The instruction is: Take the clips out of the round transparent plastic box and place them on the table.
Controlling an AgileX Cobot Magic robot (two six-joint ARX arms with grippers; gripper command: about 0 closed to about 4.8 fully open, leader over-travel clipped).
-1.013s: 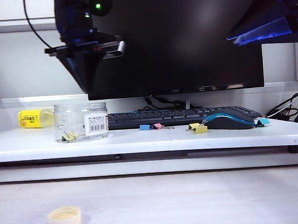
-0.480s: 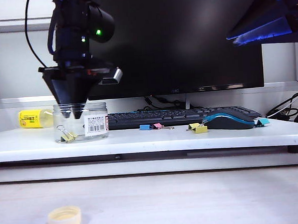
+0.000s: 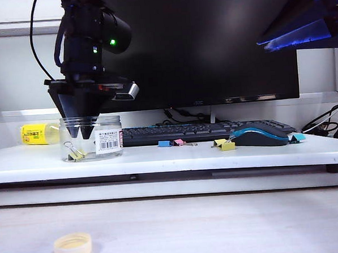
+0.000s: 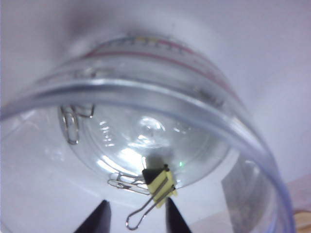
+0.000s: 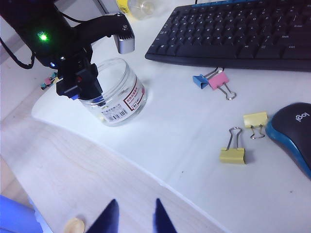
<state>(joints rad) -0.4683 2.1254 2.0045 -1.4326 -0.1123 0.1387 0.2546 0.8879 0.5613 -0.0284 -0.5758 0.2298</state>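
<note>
The round transparent plastic box (image 3: 104,138) stands on the left of the table (image 3: 170,158). One yellow clip (image 4: 160,186) lies on its bottom. My left gripper (image 4: 135,219) points down inside the box, open, with its fingertips (image 4: 98,218) still above the clip and its wire handle. In the exterior view the left gripper (image 3: 79,131) has both tips below the rim. Blue (image 5: 199,80), pink (image 5: 218,81) and two yellow clips (image 5: 232,154) lie on the table. My right gripper (image 5: 135,217) hangs open over the wood-look surface in front of the table edge, holding nothing.
A keyboard (image 3: 186,131) and a blue-black mouse (image 3: 259,136) lie behind and right of the loose clips, under a monitor (image 3: 210,45). A yellow-labelled bottle (image 3: 39,134) lies behind the box. A cream lid (image 3: 73,247) sits on the lower surface.
The left gripper has come down from above the box into it, and its jaws have opened from shut. The right arm has kept still.
</note>
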